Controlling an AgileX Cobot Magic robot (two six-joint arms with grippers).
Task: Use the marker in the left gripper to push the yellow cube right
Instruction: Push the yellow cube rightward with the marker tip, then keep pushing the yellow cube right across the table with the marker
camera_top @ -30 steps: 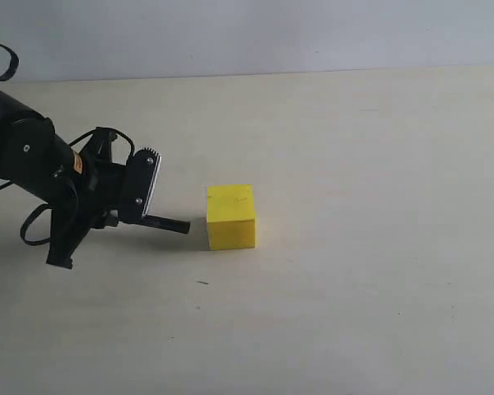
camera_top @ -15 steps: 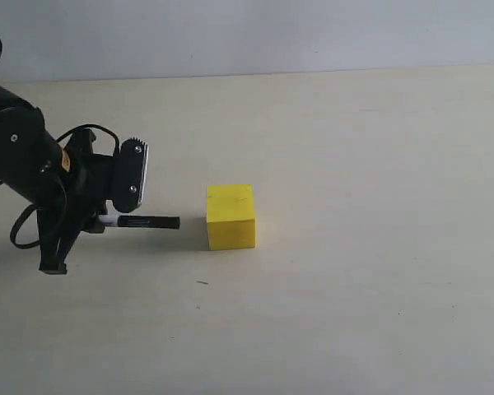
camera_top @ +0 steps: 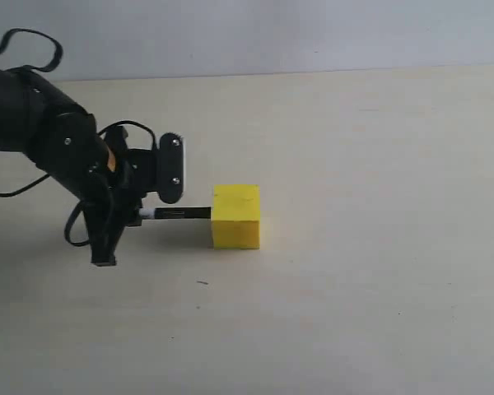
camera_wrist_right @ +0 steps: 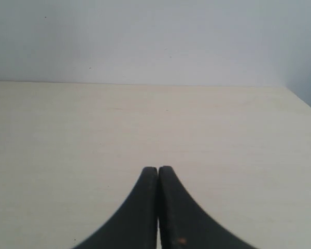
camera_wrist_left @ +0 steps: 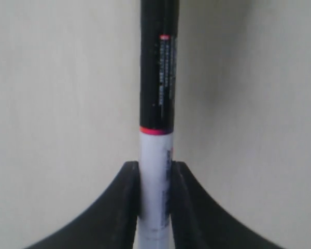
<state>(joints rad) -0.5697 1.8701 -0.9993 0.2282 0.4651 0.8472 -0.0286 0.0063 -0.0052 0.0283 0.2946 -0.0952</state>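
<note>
My left end effector (camera_wrist_left: 155,174) clenches the marker (camera_top: 177,213), its black tip touching the left face of the yellow cube (camera_top: 235,216) on the table (camera_top: 379,247). If contact sits off-centre, the cube may twist aside; the marker may also slide in my grip.

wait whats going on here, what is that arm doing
The black two-fingered left gripper pinches a slim black-and-white marker by its white barrel, holding it level over the pale table. The marker's black end is against the left face of the bright yellow cube, set to push it right. The right gripper is shut and empty.
</note>
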